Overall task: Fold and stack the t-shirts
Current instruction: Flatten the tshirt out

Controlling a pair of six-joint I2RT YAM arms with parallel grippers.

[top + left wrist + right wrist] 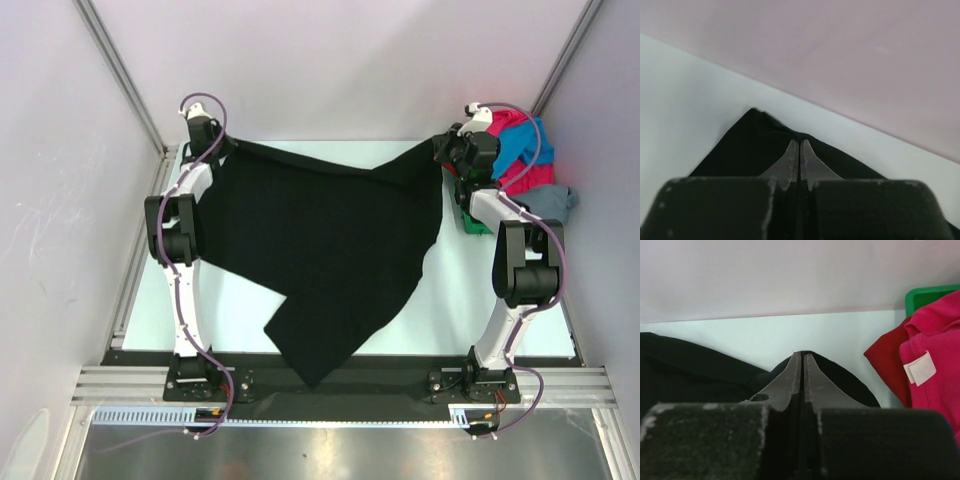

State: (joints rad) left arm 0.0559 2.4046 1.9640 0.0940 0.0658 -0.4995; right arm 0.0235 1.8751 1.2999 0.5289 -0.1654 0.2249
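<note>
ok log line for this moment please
left gripper: shut on black t-shirt, far-left edge | right gripper: shut on same shirt, far-right edge | shirt: unfolded, spread between them | other shirts: heaped far right

A: Where does your overhead view look from?
B: From high behind, down across the whole worktop (pixel 450 300). Your wrist views sit close behind their jaws, facing the far wall (pixel 350 70), each sharing the black t-shirt (pixel 320 240) with it
</note>
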